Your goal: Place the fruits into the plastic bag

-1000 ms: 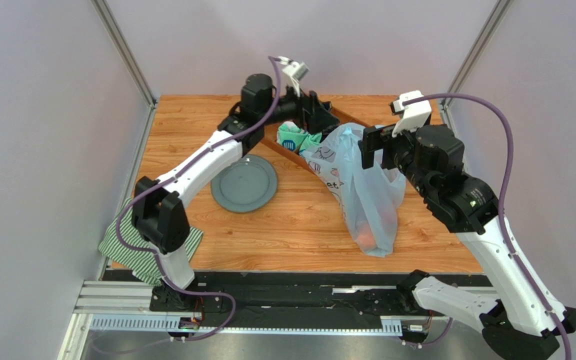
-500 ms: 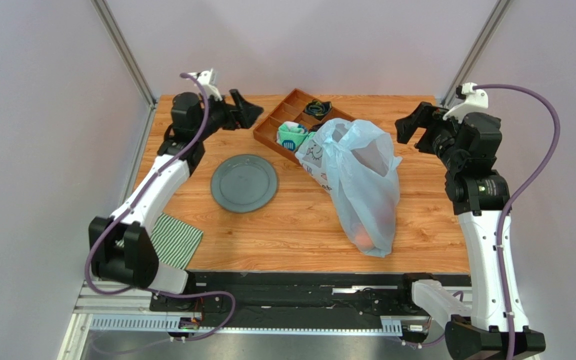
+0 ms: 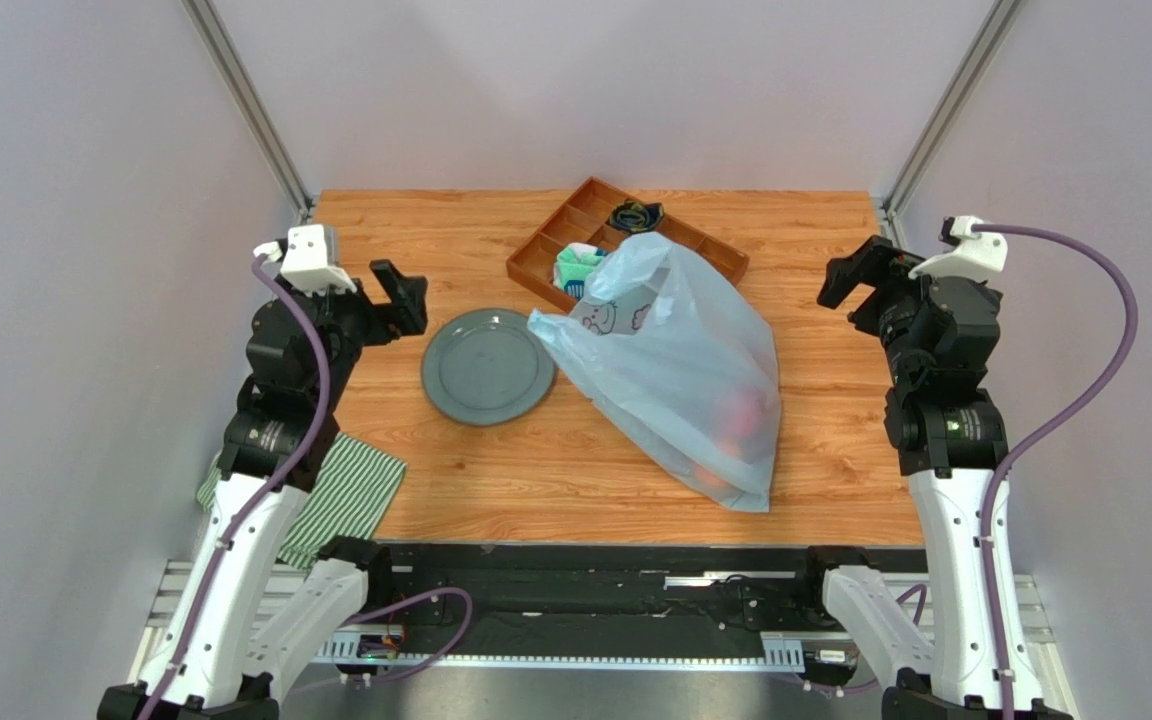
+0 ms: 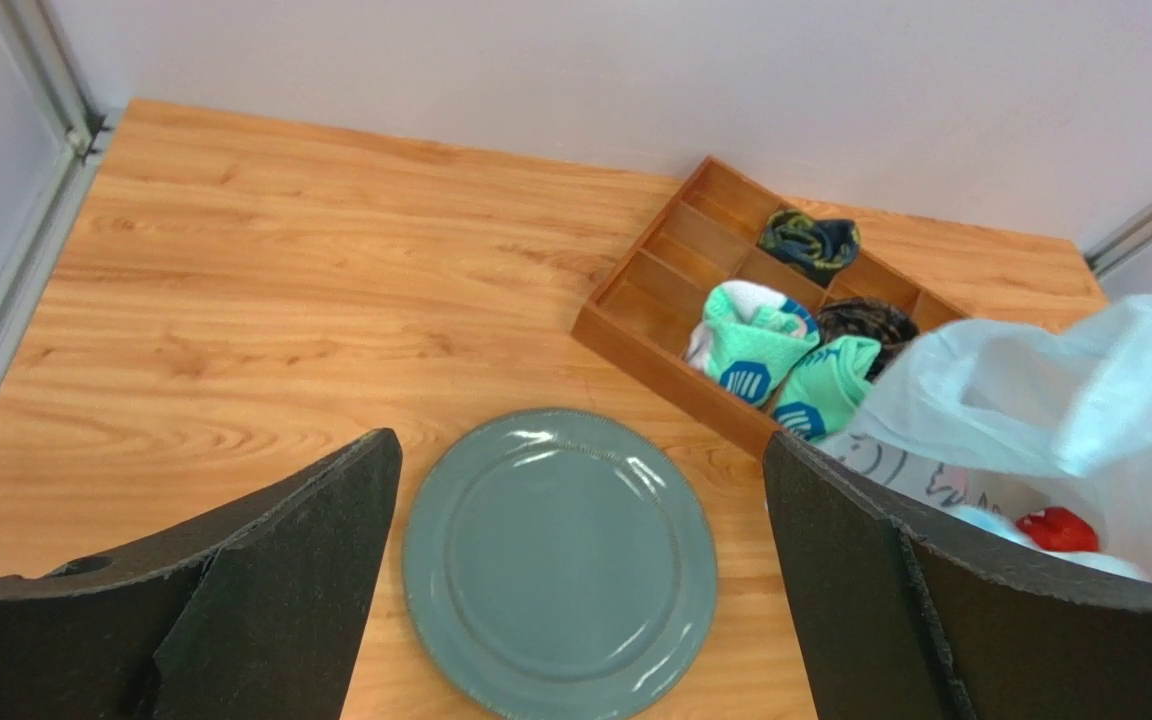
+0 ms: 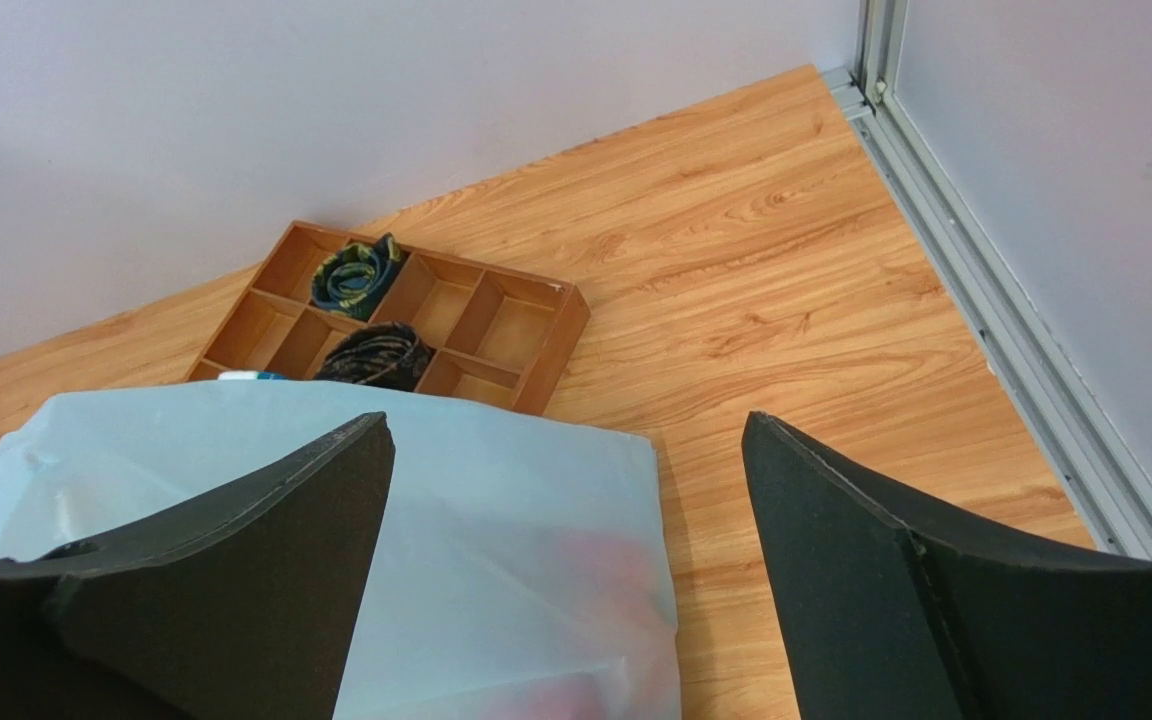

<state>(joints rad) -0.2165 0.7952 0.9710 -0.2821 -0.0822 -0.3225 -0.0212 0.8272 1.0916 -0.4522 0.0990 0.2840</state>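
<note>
We see two arms built alike: the left arm [image 3: 232, 578] and the right arm [image 3: 958, 540] each have long, smooth white shells for links and chunky black housings at the joints. A purple cable [image 3: 1123, 300] runs loose beside the right arm, and we find a second purple cable [image 3: 322, 387] on the left. Each wrist carries a small white boxy camera mount [image 3: 307, 255]. The left gripper [image 3: 399, 296] and right gripper [image 3: 853, 275] are matt black; from the wrist views we note their fingers [image 4: 274, 585] as broad curved wedges with a fine grainy surface, each with a sharp ridge line down its face.
</note>
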